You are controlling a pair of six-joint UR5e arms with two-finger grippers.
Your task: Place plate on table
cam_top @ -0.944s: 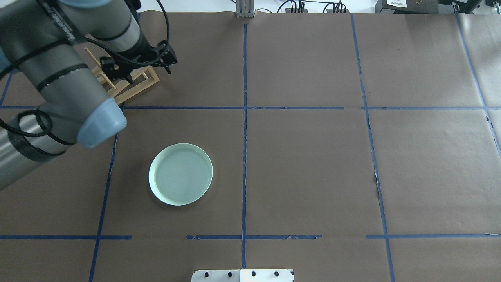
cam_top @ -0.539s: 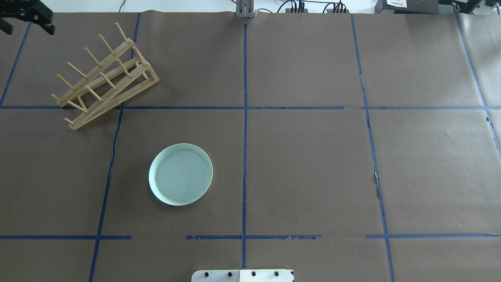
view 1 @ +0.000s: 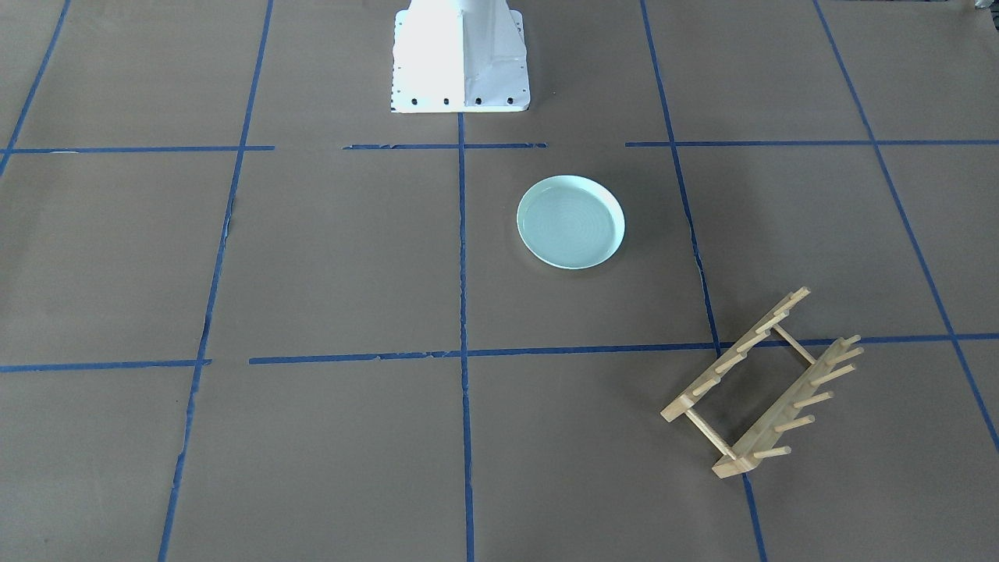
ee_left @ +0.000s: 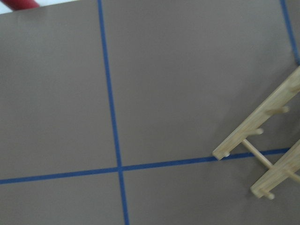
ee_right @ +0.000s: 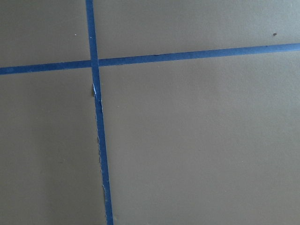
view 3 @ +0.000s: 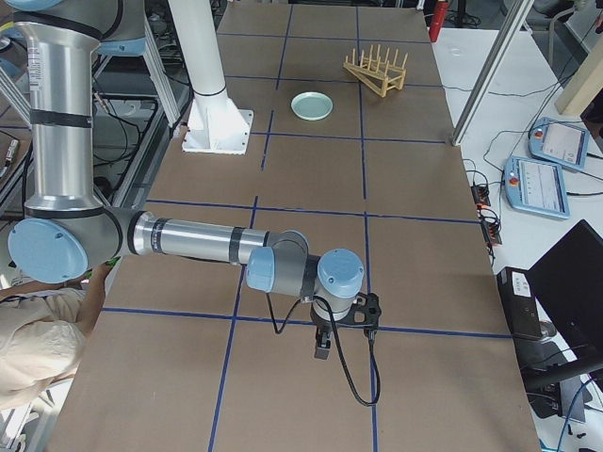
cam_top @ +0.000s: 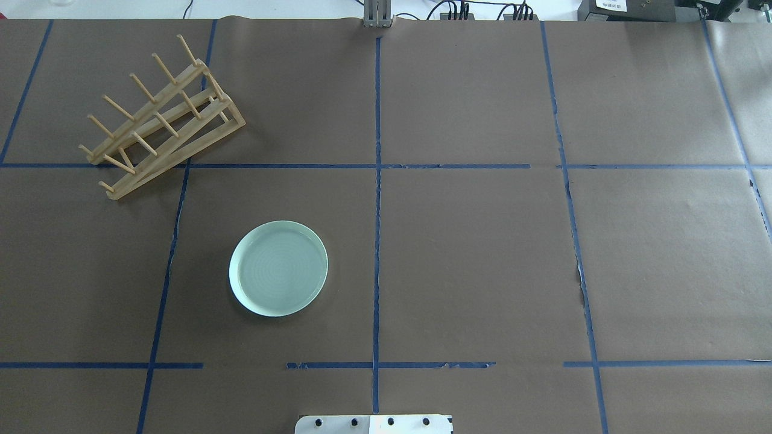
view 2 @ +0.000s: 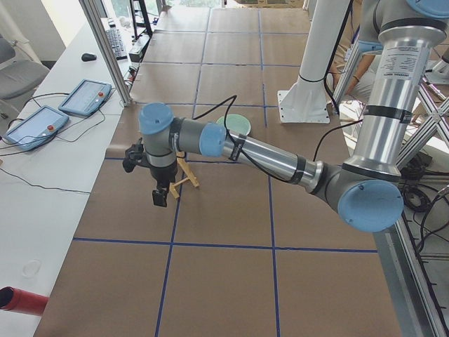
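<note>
Since a moment ago my left arm [view 2: 266, 158] has swung clear of the overhead view – it hung over the wooden peg rack [cam_top: 160, 117], then only its gripper showed at the far left corner, and now neither shows there. The plate [cam_top: 278, 268] has not shifted.

That plate lies flat on the table [cam_top: 482, 253], rim up, in the rectangle just left of the centre blue tape line [cam_top: 377, 241] as seen from overhead, near the white metal base [view 1: 460, 55] and well apart from the rack. Nothing touches it.

From the left end of the table, my left arm's first link stands upright, the elbow sits low, and the forearm stretches out almost level across the brown paper. The wrist is bent so that my left gripper [view 2: 160, 196] points straight down above the table, near the rack's end; its wrist camera catches that end of the rack beside a crossing of tape lines. Its fingers are wide apart.

My right arm [view 3: 188, 240] is posed much the same at the other end – upright first link, low elbow, level forearm, my right gripper [view 3: 322, 350] aimed down over the paper near a tape line, well apart from the plate. Its fingers are wide apart too.
</note>
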